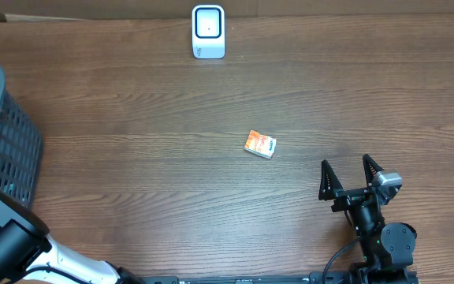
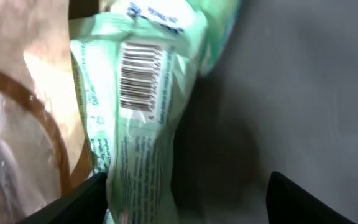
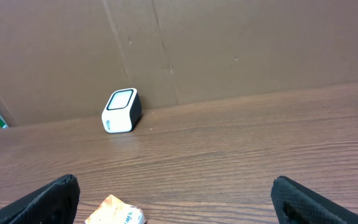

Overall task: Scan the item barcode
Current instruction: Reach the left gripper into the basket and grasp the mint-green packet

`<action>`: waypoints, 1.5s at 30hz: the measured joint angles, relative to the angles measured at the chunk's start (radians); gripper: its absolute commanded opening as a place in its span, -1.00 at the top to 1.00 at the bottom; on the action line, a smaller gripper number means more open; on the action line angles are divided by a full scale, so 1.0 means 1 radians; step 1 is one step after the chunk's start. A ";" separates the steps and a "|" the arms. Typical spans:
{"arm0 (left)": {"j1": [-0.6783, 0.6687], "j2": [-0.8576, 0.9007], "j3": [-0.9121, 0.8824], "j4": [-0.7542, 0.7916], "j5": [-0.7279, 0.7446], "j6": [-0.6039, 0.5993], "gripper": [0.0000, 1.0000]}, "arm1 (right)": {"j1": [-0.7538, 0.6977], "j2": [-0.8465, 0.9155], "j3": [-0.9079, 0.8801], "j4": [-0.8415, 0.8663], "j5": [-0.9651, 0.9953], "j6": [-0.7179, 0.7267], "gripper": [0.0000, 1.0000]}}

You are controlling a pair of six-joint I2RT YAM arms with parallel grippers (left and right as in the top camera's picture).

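Observation:
A white barcode scanner [image 1: 208,31] stands at the table's far edge, and it is also in the right wrist view [image 3: 122,111]. A small orange-and-white packet [image 1: 260,144] lies mid-table, just ahead and left of my open, empty right gripper [image 1: 345,163]. In the right wrist view the packet [image 3: 115,212] sits near the left finger of that gripper [image 3: 176,193]. The left wrist view shows a pale green packet [image 2: 135,106] with a barcode facing the camera. My left gripper [image 2: 185,190] is open, its left finger beside the packet's lower end and a wide gap to the right.
A dark mesh basket [image 1: 6,142] stands at the table's left edge, with my left arm [image 1: 10,244] reaching into it. Brown and clear wrappers [image 2: 23,112] lie to the left of the green packet. A cardboard wall [image 3: 229,43] rises behind the scanner.

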State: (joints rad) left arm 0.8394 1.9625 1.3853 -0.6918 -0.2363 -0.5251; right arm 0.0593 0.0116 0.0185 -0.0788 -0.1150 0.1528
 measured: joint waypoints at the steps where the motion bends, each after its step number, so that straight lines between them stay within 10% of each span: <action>1: 0.000 -0.005 -0.010 0.013 -0.008 0.000 -0.45 | 0.000 0.000 0.000 0.000 0.000 0.000 -0.99; 6: 0.000 -0.026 -0.059 0.063 -0.046 0.003 -0.10 | 0.000 0.000 0.000 0.000 0.000 0.000 -1.00; 10: 0.000 -0.032 -0.075 0.067 -0.077 0.005 0.91 | 0.000 0.000 0.000 0.000 0.000 0.000 -1.00; 29: 0.009 0.031 0.307 -0.366 0.053 0.024 0.91 | 0.000 0.000 0.000 0.000 0.000 0.000 -1.00; 45: 0.006 0.028 0.409 -0.393 0.444 0.072 0.92 | 0.000 0.000 0.000 0.000 0.000 0.000 -1.00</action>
State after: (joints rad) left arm 0.8455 1.9907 1.7939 -1.0851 0.2073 -0.4526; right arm 0.0593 0.0116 0.0185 -0.0788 -0.1150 0.1524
